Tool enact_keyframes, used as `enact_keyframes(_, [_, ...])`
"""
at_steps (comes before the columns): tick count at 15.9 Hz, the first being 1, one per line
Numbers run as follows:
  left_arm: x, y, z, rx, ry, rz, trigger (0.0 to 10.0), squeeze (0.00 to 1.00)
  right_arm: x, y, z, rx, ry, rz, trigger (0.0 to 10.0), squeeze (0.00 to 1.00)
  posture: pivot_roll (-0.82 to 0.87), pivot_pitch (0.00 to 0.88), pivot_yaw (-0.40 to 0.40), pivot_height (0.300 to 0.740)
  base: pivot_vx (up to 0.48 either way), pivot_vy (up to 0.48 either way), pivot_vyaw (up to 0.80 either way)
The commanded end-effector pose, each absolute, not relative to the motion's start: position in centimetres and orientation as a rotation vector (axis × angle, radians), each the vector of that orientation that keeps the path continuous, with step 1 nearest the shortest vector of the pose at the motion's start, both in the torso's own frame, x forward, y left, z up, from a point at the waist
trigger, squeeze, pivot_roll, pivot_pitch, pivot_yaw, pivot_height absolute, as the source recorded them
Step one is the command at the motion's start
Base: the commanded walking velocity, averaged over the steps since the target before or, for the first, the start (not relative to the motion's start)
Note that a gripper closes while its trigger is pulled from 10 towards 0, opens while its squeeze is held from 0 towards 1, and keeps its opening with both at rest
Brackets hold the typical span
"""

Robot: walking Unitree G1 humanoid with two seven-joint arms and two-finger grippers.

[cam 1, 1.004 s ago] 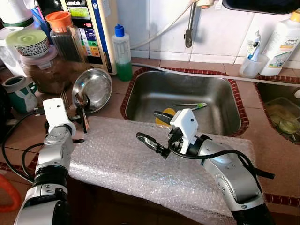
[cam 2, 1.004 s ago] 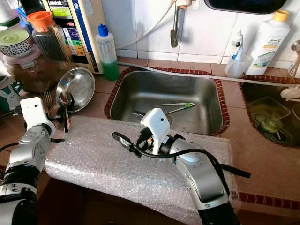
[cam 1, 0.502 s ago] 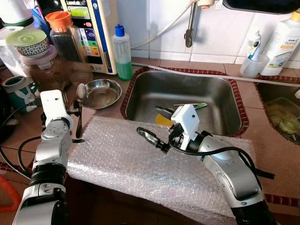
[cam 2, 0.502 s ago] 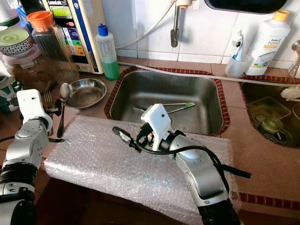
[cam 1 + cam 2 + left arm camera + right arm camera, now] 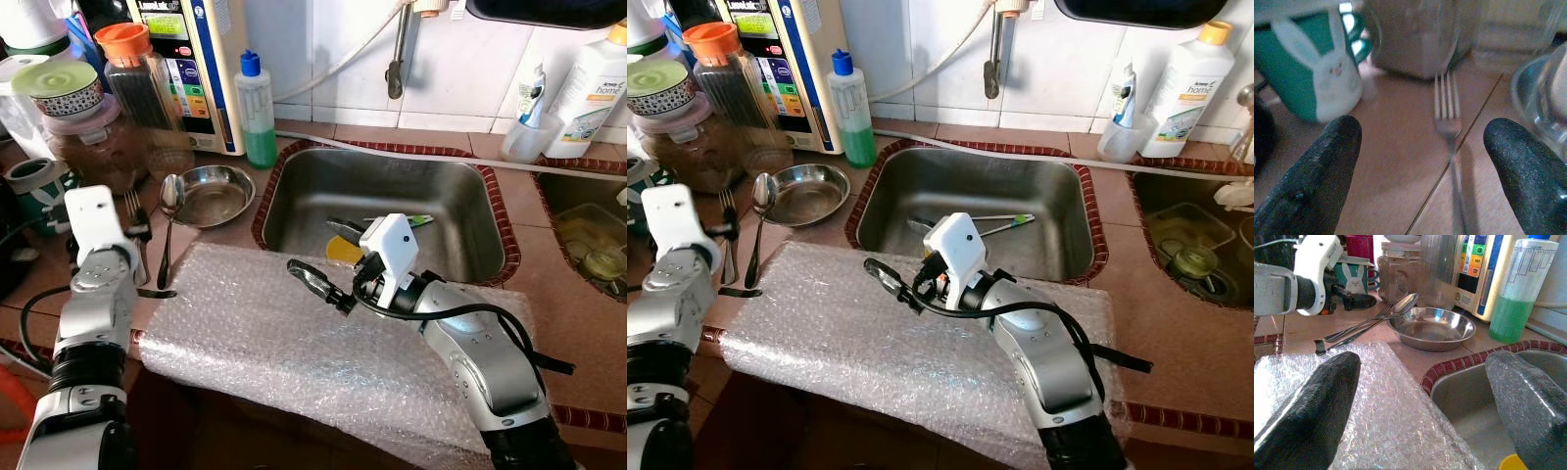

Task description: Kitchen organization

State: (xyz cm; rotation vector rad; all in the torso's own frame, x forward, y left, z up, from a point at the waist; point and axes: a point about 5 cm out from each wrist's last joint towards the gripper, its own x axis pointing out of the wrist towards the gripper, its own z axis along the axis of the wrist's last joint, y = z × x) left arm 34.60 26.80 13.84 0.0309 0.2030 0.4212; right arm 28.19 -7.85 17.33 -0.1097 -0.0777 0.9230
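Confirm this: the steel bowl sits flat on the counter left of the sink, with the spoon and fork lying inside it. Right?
Not quite. The steel bowl does sit flat left of the sink, but the spoon leans on the bowl's rim and the fork lies on the counter beside it, as the left eye view shows.

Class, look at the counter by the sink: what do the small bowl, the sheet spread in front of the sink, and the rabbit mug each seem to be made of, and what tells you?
Bowl: apparently stainless steel, polished; it mirrors light like the spoon leaning on it.
Sheet: clear plastic bubble wrap; rows of small glinting air pockets.
Mug: probably glazed ceramic, green with a white rabbit; too blurred to be sure.
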Motion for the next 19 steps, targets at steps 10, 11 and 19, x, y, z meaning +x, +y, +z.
enact_keyframes(10, [35.4,25.8,11.4,-0.05,0.348,0.31,10.0,0.0,25.6,-7.4,18.3,-0.022,-0.047,1.105,10.0,0.0,0.03,0.049,0.089,0.74,0.0,0.0,0.0])
enact_keyframes(11, [35.4,25.7,11.5,-0.052,0.345,0.306,10.0,0.0,25.5,-7.6,18.4,-0.009,-0.045,1.105,10.0,0.0,0.02,0.049,0.091,0.74,0.0,0.0,0.0])
enact_keyframes(19, [34.4,26.5,9.1,-0.04,0.457,0.284,0.0,0.0,24.0,-7.9,18.9,0.037,0.017,1.218,10.0,0.0,0.02,0.058,0.097,0.74,0.0,0.0,0.0])
